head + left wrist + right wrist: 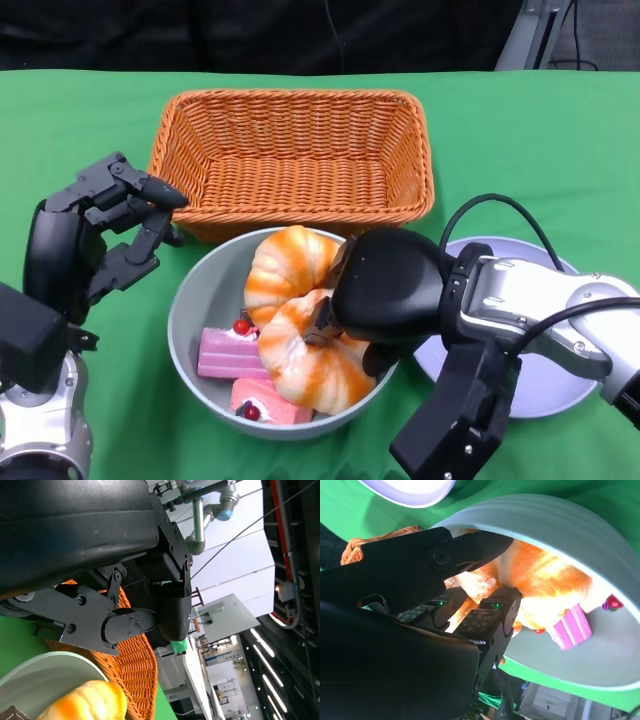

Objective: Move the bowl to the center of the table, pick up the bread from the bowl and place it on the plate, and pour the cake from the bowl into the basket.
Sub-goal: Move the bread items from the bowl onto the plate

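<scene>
A bright green tablecloth lies under an orange-brown woven basket. A pale grey-green bowl contains two bread rolls, orange striped with cream, and pink cake slices topped with red berries. The plate is pale lavender-white. Both hands are black, on silver forearms.

Head view: bright, even overhead light and sharp focus, with soft shadows on the green desk and a dark strip of background. Right wrist view: the near robot hand is a dark, blurred mass; the bread glows overexposed. Left wrist view: the dark robot hand against washed-out windows and glaring ceiling light strips.
</scene>
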Controlling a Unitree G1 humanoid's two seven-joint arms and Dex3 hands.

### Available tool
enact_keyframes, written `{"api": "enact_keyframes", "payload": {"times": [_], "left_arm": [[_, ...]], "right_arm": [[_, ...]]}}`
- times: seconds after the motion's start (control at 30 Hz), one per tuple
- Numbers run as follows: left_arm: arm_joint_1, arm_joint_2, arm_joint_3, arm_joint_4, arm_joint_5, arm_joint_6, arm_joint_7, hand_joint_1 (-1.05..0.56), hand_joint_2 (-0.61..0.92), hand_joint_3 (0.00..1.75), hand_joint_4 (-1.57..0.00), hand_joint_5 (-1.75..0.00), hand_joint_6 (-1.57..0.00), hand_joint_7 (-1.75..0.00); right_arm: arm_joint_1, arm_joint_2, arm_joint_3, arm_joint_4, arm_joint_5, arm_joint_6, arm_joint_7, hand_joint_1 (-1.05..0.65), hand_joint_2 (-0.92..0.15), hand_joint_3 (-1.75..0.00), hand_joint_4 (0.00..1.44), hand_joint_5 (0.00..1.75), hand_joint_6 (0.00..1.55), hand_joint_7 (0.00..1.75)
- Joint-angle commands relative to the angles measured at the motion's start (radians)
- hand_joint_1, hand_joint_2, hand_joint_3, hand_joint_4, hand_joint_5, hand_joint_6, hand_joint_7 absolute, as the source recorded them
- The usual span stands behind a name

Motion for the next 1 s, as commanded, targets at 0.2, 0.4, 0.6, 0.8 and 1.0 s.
{"api": "enact_keyframes", "payload": {"times": [0.2,0.4,0.6,0.8,1.0], "left_arm": [[0.013,0.009,0.003,-0.016,0.010,-0.008,0.023,-0.15,0.80,0.67,-0.82,-1.49,-0.83,-1.18],[0.008,0.006,0.004,-0.012,0.016,-0.014,0.032,-0.14,0.80,0.67,-0.82,-1.50,-0.83,-1.18],[0.008,0.007,0.003,-0.012,0.018,-0.015,0.036,-0.15,0.80,0.67,-0.81,-1.50,-0.83,-1.19],[0.009,0.007,0.004,-0.014,0.016,-0.018,0.036,-0.14,0.80,0.68,-0.81,-1.52,-0.82,-1.20],[0.011,0.003,0.007,-0.019,0.007,-0.011,0.032,-0.14,0.80,0.67,-0.80,-1.51,-0.81,-1.20]], "right_arm": [[0.001,-0.009,0.038,-0.016,-0.041,0.019,-0.004,-0.77,-0.92,-0.03,0.74,0.02,0.71,0.01],[0.003,-0.002,0.050,-0.017,-0.042,0.024,0.003,-0.88,-0.92,-0.02,0.72,0.01,0.71,0.00],[-0.001,0.003,0.069,-0.021,-0.039,0.032,0.042,-0.83,-0.92,-0.01,0.68,0.00,0.65,0.00],[0.010,0.010,0.073,-0.036,-0.015,0.043,0.075,-0.81,-0.89,0.00,0.66,0.00,0.65,0.00],[0.017,0.022,0.084,-0.014,-0.019,0.051,0.055,-0.85,-0.89,0.00,0.66,0.01,0.68,0.01]]}}
